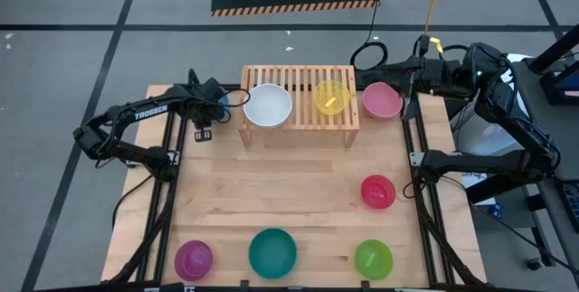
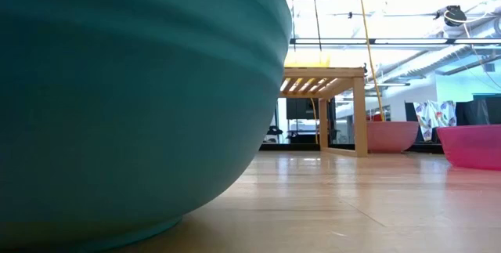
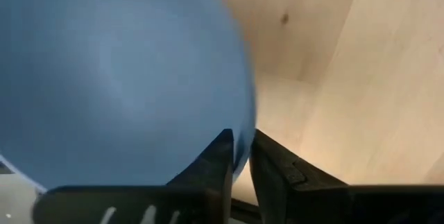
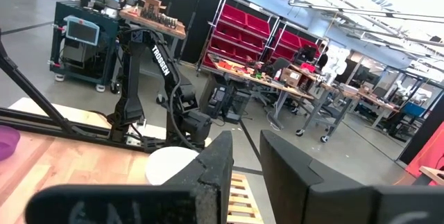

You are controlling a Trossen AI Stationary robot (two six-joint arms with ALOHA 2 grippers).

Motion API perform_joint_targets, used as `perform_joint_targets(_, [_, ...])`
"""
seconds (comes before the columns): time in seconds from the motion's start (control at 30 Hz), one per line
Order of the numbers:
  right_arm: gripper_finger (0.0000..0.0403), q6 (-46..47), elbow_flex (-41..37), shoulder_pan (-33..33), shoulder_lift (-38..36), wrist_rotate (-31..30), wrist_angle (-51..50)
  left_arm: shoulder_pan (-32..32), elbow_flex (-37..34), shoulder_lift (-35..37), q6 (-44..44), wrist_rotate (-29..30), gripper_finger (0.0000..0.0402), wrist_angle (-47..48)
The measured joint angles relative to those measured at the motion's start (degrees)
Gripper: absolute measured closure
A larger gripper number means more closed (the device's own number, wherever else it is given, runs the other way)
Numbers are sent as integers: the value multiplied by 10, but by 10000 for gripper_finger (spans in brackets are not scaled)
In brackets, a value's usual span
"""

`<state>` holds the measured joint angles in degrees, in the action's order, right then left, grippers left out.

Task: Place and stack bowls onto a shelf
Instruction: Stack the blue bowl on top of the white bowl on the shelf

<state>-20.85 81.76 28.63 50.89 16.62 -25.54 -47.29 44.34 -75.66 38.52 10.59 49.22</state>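
White bowl (image 1: 268, 105) and yellow bowl (image 1: 331, 97) sit upright on the far light-wood shelf (image 1: 298, 77); pink bowl (image 1: 382, 100) stands just right of it.

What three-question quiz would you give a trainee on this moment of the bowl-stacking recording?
1. How many bowls sit on the slatted light-wood shelf?
2. True or false: the large round teal plastic bowl is on the shelf.
3. Which bowl's rim does the left gripper pinch? A. round green plastic bowl; B. round blue plastic bowl; C. round purple plastic bowl.

Key:
1. Two: the round white plastic bowl and the round yellow plastic bowl.
2. False: it sits on the wooden table.
3. B.
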Motion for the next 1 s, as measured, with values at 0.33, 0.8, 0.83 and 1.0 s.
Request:
perform_joint_targets(0.33, [335,0,0,0,0,0,0,0,0,0,-37,19,390,10])
perform_joint_targets(0.8, [335,2,0,0,0,-3,0,0,148,37,-87,34,391,175])
perform_joint_targets(0.83, [335,2,0,0,0,-5,0,0,169,41,-89,34,391,195])
perform_joint_targets(1.0, [335,5,0,1,0,-18,-3,19,297,45,-100,58,391,307])
